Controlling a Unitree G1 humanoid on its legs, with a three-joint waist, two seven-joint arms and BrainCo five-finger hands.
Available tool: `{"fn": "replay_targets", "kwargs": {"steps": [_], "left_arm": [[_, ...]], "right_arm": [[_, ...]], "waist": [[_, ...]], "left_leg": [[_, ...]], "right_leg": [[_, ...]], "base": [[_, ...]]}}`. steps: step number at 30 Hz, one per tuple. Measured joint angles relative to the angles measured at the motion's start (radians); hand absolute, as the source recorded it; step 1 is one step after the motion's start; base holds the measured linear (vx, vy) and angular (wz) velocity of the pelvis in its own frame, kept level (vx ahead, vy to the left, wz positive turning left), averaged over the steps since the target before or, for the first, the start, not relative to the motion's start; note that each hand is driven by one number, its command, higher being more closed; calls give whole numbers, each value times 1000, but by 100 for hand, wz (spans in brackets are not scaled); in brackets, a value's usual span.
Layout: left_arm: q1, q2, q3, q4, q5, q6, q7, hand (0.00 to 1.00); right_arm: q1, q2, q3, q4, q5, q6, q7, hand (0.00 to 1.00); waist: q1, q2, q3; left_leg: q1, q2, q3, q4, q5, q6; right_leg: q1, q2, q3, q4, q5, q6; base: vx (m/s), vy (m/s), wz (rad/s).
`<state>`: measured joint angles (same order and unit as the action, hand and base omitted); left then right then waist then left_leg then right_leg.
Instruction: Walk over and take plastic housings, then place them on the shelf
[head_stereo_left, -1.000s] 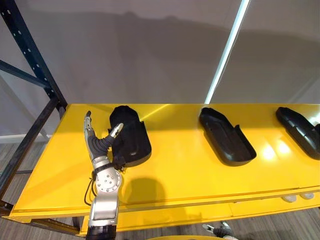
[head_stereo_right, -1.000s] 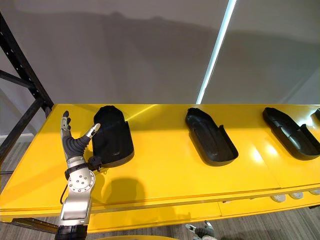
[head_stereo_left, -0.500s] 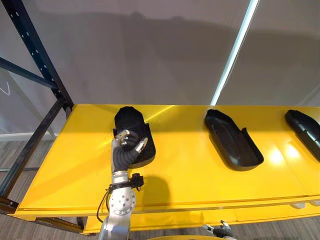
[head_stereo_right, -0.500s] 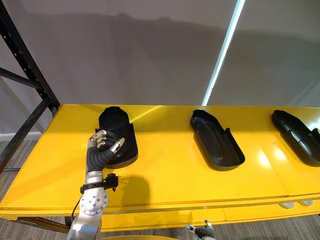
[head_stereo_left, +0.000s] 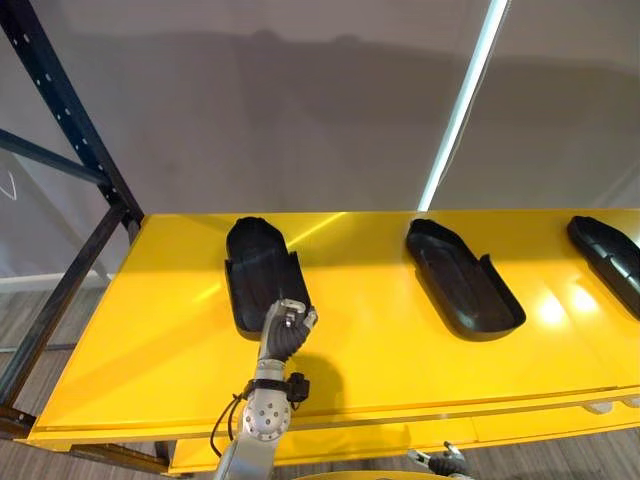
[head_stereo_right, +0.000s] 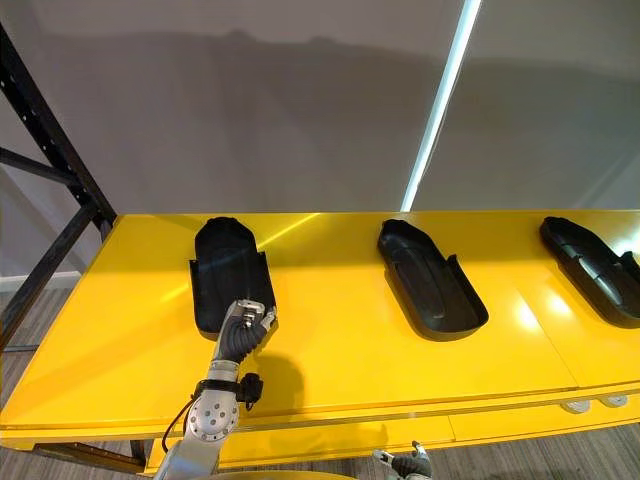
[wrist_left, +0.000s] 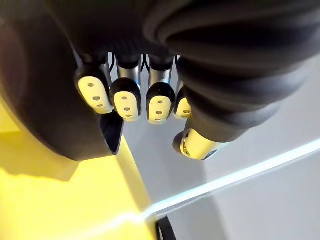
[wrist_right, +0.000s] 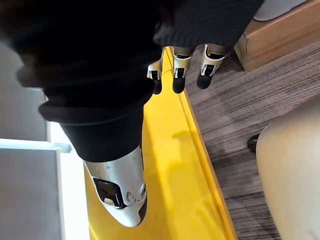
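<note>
Three black plastic housings lie on the yellow shelf top (head_stereo_left: 380, 340): a left housing (head_stereo_left: 255, 270), a middle one (head_stereo_left: 460, 280) and a right one (head_stereo_left: 610, 250) cut by the view's edge. My left hand (head_stereo_left: 285, 325) sits at the near right corner of the left housing, fingers curled into a loose fist beside its rim. In the left wrist view the curled fingertips (wrist_left: 125, 100) and thumb (wrist_left: 197, 145) close beside the dark housing wall (wrist_left: 50, 100). My right hand (wrist_right: 185, 70) hangs low beside the shelf's front edge, fingers straight, holding nothing.
A dark blue rack upright (head_stereo_left: 70, 130) with a cross brace stands at the shelf's left end. A grey wall with a bright light strip (head_stereo_left: 460, 110) backs the shelf. A cardboard box (wrist_right: 280, 30) rests on the wood floor near my right hand.
My left hand has moved from the left housing's left side to its near end, and its fingers have gone from spread to curled shut beside the rim. The view has shifted slightly.
</note>
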<state>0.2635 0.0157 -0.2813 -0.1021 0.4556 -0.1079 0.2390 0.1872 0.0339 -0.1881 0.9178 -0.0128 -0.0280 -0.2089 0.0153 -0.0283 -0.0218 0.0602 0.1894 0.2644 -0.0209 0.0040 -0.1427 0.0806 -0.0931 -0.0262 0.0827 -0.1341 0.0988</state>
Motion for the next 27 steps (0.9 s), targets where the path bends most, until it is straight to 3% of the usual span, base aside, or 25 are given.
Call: {"fn": "replay_targets", "kwargs": {"steps": [5,18,27], "left_arm": [[-10,12,-22,30,11,-23,-1,100],[-66,25,-28,117,32,-35,6,100],[-90,22,11,151,32,-36,49,100]], "right_arm": [[0,-4,-1,0,-4,7,-5,0],[-5,-2,-1,7,-7,12,-8,0],[-15,2,0,12,-7,15,-10,0]], "waist": [[0,7,-8],[-2,2,-10],[-3,-13,-7]], "left_leg": [[29,0,7,-73,42,-2],[35,-13,-15,-82,50,4],[36,-18,-39,-82,51,3]], "right_leg": [[-12,8,-3,0,0,0],[-3,-2,-28,-3,0,0],[22,-7,-56,-18,0,0]], "base": [[0,-14,-2],[-19,1,5],[3,-3,7]]}}
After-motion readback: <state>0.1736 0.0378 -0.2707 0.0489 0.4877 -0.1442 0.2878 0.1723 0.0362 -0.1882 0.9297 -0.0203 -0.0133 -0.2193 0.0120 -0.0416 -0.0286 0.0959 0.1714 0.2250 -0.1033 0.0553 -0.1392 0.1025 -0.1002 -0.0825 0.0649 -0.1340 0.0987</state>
